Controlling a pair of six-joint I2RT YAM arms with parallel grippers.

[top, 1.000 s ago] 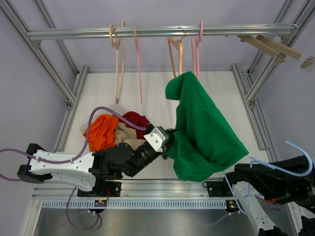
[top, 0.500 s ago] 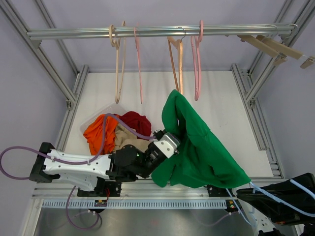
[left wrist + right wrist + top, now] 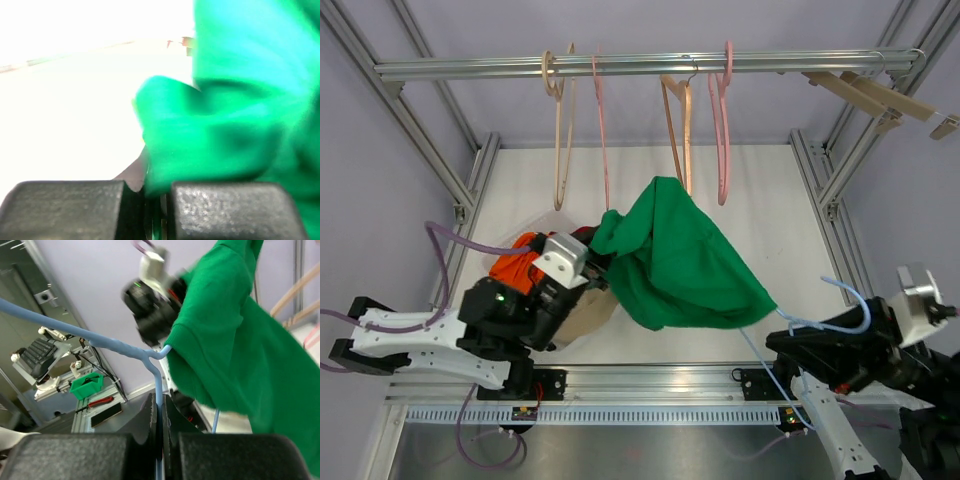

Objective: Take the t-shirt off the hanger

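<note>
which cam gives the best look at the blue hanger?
Right wrist: the blue hanger runs across the frame, one arm pinched in the right gripper, the other going under the t-shirt. Top view shows only thin bits; left wrist shows just shirt.

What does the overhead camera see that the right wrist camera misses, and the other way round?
Only the overhead view shows the rail with its empty hangers and the pile of clothes. Only the right wrist view shows, close up, the right gripper shut on the blue hanger, plus a green bin in the room beyond. Both show the green t-shirt and that hanger.
</note>
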